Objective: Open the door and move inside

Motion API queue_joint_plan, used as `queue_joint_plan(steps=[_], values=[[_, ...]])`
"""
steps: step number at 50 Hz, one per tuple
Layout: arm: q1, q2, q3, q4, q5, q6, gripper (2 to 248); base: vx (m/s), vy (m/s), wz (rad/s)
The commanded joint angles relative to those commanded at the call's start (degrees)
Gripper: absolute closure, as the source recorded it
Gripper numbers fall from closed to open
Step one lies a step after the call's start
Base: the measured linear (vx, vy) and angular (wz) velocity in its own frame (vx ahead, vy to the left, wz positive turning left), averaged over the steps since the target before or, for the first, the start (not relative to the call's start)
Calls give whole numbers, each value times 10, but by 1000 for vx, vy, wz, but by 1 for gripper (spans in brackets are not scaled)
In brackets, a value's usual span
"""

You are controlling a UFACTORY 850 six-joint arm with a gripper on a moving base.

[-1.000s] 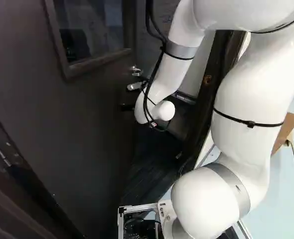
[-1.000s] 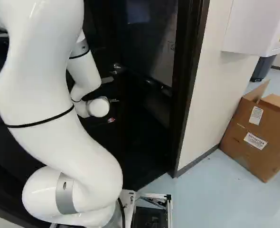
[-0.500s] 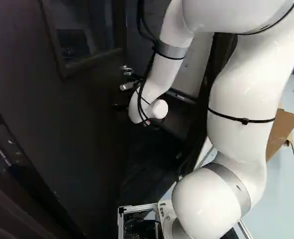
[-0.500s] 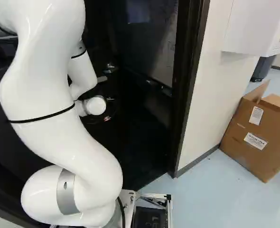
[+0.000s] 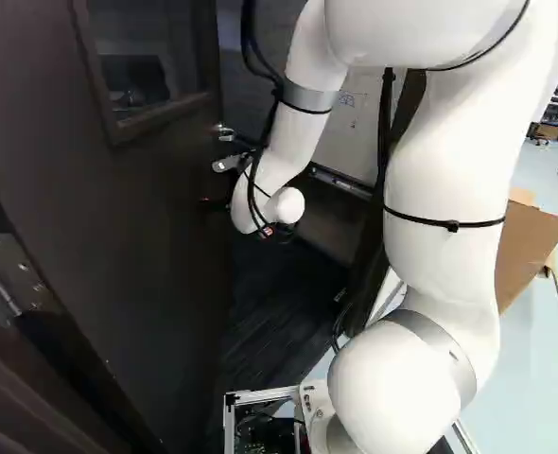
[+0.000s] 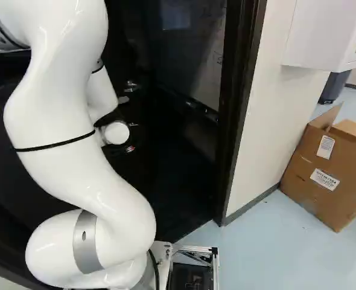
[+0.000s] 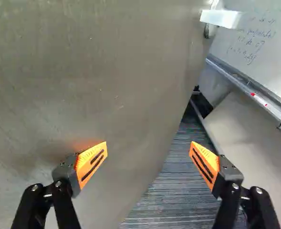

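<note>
Place: office or lab, at a doorway [image 6: 238,78]
Far: whiteboard [image 7: 269,45] with handwriting, dark carpet [image 7: 174,191]
Right: cabinet [image 6: 320,30], cardboard box [image 6: 326,193], pale floor [image 6: 268,254]

The door [image 5: 147,255] is cut off above.

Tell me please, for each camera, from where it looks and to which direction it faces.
Left base view: on the base, behind and left of the arm; looks ahead and down at the open door; arm right of middle.
Right base view: behind and right of it; looks ahead and down at the door frame; arm left of middle.
Wrist view: on the wrist, looking along the open gripper, past the door; both fingers show.
Both base views share the arm and cardboard box.
</note>
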Motion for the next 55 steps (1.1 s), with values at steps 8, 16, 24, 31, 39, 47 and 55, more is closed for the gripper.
queue_joint_plan(steps=[8, 16, 24, 31, 39, 47, 55], values=[[13, -9, -11, 0, 0, 0, 3, 0, 0, 0], [26, -19, -23, 0, 0, 0, 3, 0, 0, 0], [38, -29, -35, -1, 0, 0, 3, 0, 0, 0], [49, -37, -45, -4, 0, 0, 3, 0, 0, 0], [60, -47, -57, -5, 0, 0, 3, 0, 0, 0], [71, -57, -70, -4, 0, 0, 3, 0, 0, 0], [82, -68, -83, 0, 0, 0, 3, 0, 0, 0]])
